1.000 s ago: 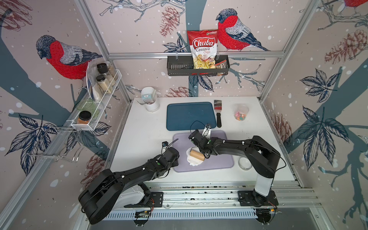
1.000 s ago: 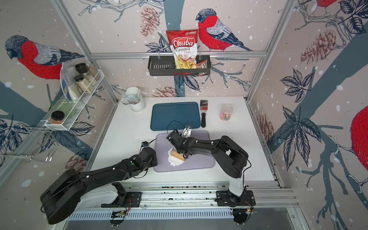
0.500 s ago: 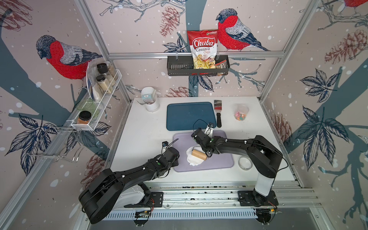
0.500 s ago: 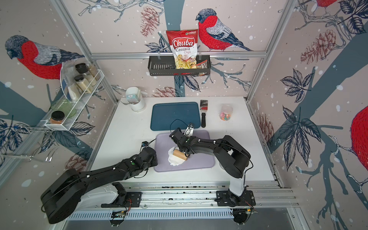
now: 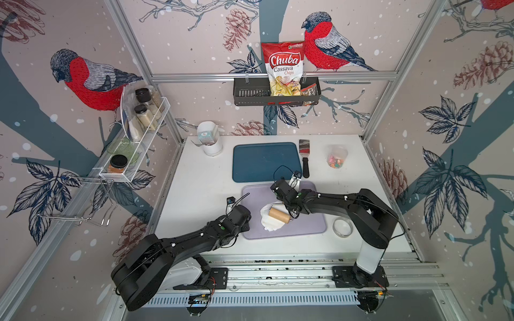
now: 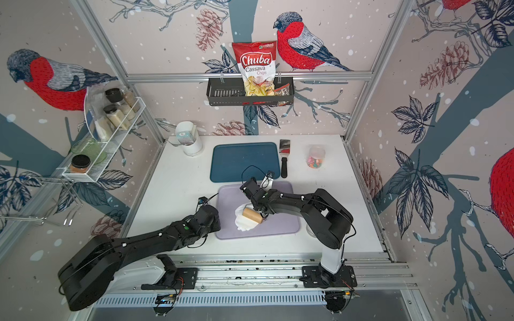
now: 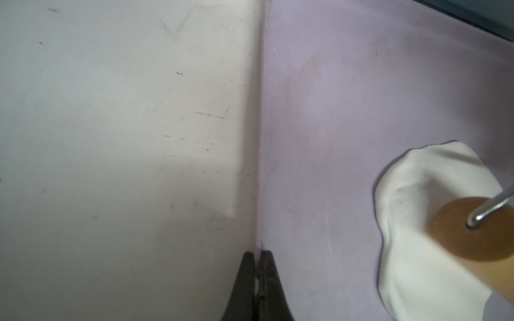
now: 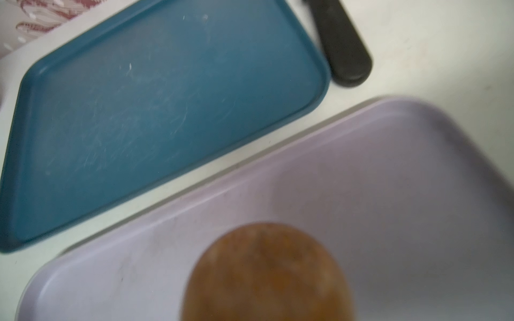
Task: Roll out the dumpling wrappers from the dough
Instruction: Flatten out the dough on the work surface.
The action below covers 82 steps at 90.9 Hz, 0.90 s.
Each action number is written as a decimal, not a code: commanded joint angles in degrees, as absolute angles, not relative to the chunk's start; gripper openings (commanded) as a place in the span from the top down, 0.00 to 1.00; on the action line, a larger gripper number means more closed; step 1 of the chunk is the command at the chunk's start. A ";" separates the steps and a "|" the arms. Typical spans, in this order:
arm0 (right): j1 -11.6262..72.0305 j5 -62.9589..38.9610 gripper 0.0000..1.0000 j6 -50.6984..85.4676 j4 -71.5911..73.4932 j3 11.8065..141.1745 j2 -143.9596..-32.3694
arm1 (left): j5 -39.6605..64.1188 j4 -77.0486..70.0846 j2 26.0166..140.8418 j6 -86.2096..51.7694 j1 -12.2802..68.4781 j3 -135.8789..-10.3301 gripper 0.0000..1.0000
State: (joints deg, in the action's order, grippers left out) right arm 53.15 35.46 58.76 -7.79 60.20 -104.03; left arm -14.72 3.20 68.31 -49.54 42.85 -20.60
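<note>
find the dough on the lilac tray, left of its middle: a soft white patch, ragged in outline and partly flattened. resting across its far right part, find the roller, with long axis running roughly left to right along the tray, slanted a little, right end slightly nearer the robot. judging from that, best driven crosswise to the axis, toward the tray's near edge and a touch leftward, over most of the uncovered dough. just beside the roller's right end, on the far side, see the right gripper, closed partway on the roller's handle, with fingers hidden in every view; reading that grip from the wire frame leading into it in both top views and from blurred brown wood filling the foreground of the right wrist view. plainly the nearer of the two arms to the dough, hanging right over it. at the tray's left rim, note the left gripper, pinched fully shut with nothing visible between the tips, set on the seam between tray and table; cannot tell whether pressing the rim down to steady it. from those tips, look rightward across bare lilac to meet the dough, clearly apart. likely to cling to the wood and lift at its ragged edge, being soft, so worth a slow, level stroke.
</note>
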 commanded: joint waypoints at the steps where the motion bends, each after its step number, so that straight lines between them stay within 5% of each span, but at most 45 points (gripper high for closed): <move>1: 56.15 36.06 1.00 58.70 -8.82 60.49 -104.79 | -15.66 2.63 67.82 -50.14 42.71 -20.55 1.00; 13: 61.73 36.19 1.00 57.31 -11.16 64.11 -109.16 | -15.75 2.72 67.96 -50.08 42.69 -20.57 1.00; 35: 51.52 39.16 1.00 56.49 -8.27 63.92 -107.79 | -15.21 1.88 68.15 -49.94 42.71 -20.41 1.00; 54: 60.52 34.68 1.00 59.23 -8.76 65.22 -112.77 | -14.02 2.12 69.22 -49.57 42.71 -21.31 1.00; 82: 49.37 41.10 1.00 58.45 -7.87 62.96 -110.26 | -14.31 1.50 67.44 -49.76 42.69 -20.18 1.00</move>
